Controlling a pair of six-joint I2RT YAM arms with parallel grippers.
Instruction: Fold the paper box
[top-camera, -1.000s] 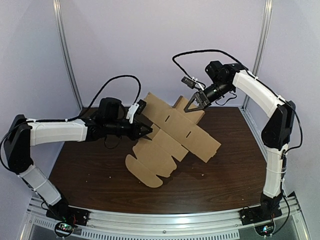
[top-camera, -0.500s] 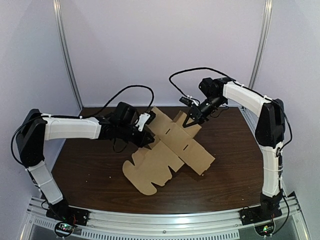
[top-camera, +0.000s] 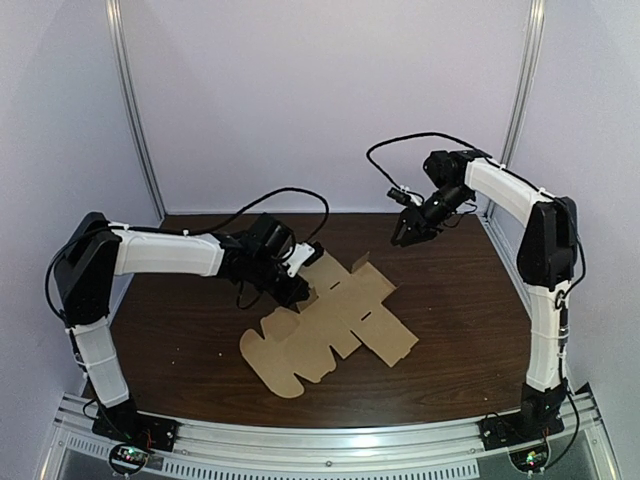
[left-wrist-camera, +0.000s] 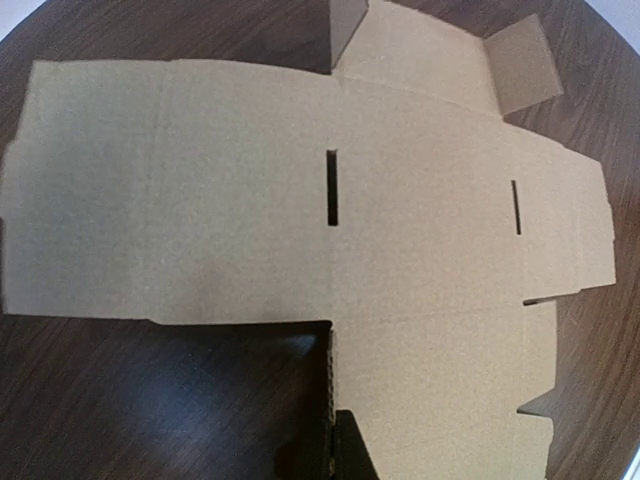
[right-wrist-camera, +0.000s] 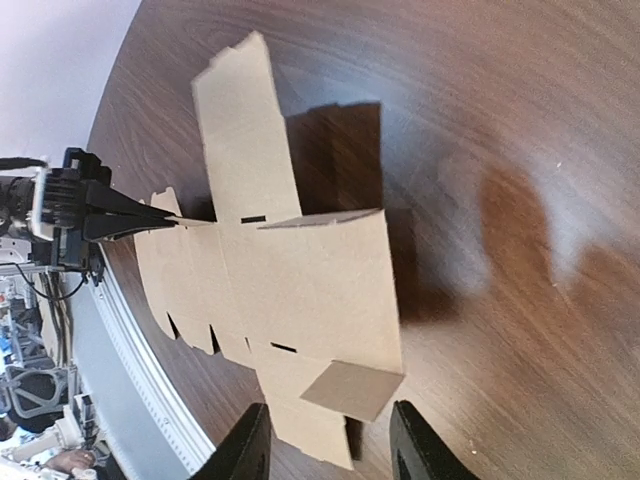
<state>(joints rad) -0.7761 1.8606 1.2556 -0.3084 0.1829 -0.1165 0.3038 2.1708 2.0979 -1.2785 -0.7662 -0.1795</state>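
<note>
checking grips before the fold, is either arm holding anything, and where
The left gripper pinches the paper box by an edge on its left side; the right gripper holds nothing.

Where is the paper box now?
Overhead view: paper box lies unfolded at the table centre, left gripper at its left edge, right gripper apart, far right.

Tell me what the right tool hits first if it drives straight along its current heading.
Probably the small raised flap at the near end of the paper box, centred just ahead of the open right tool. Depth is unclear, so it might pass above it.
</note>
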